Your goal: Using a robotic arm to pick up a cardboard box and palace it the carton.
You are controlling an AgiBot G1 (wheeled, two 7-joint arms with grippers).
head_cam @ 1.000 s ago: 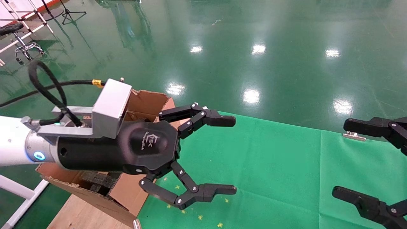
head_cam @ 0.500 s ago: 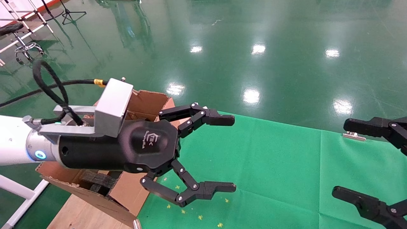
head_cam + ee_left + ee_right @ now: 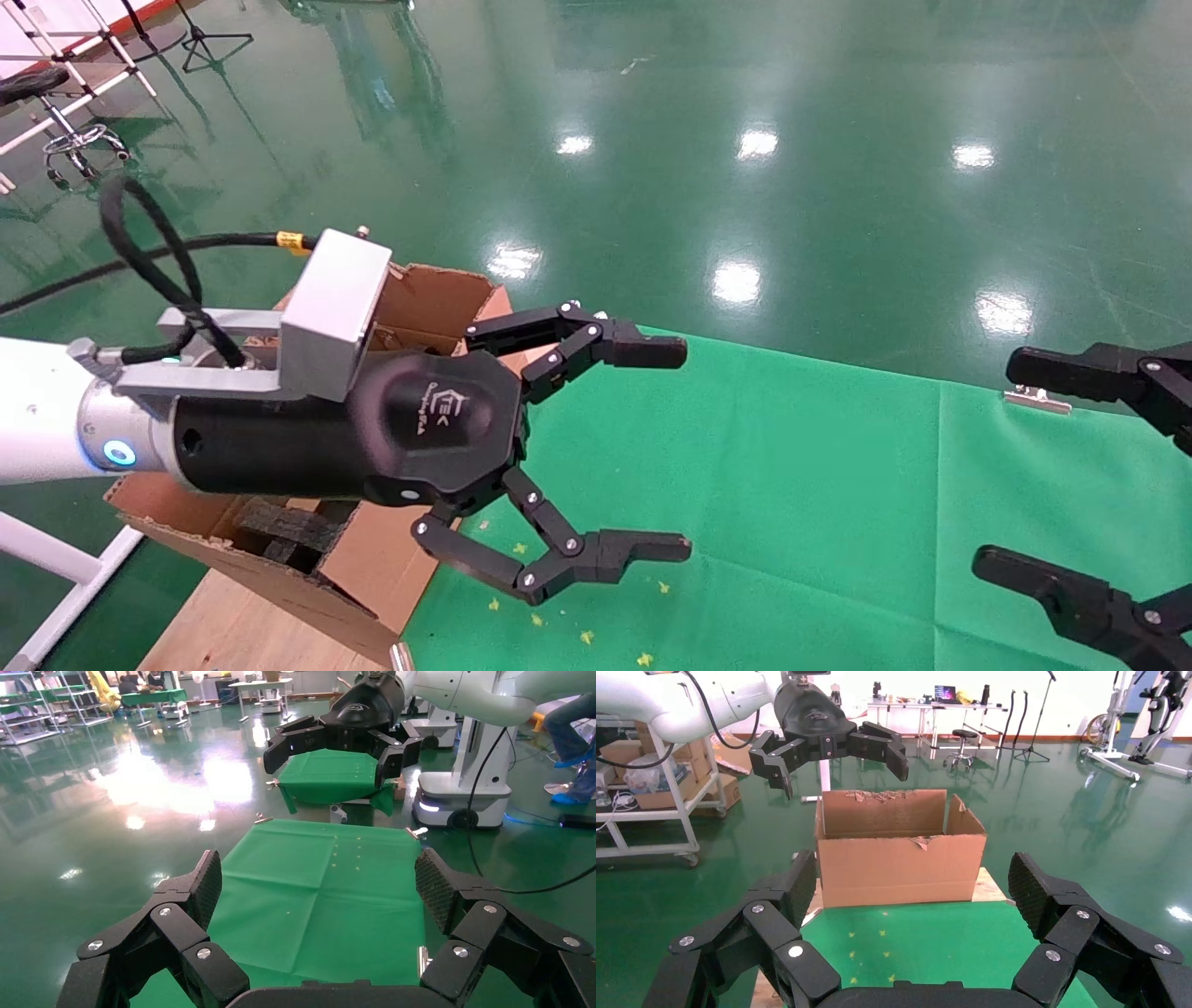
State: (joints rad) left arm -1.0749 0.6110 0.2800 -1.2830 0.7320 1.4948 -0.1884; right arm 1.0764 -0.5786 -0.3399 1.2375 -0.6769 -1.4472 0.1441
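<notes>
The brown corrugated carton (image 3: 424, 303) with torn flaps stands at the table's left end, with black foam (image 3: 289, 531) inside; it also shows in the right wrist view (image 3: 898, 857). My left gripper (image 3: 684, 447), on the white and silver arm, is open and empty, held above the carton's near side and pointing over the green cloth; it shows in its own view (image 3: 320, 888) and in the right wrist view (image 3: 831, 752). My right gripper (image 3: 1001, 466) is open and empty at the right edge, also seen in the left wrist view (image 3: 330, 748). The small reddish-brown cardboard box is out of view.
A green cloth (image 3: 792, 503) covers the table, clipped at the far edge (image 3: 1036, 401), with small yellow marks (image 3: 587, 636). Bare wood (image 3: 233, 624) shows under the carton. Glossy green floor lies beyond. A stool and stands (image 3: 70, 121) are far left.
The left arm has shifted very slightly, its camera mount and cable moving a little to the right. The right gripper has not moved.
</notes>
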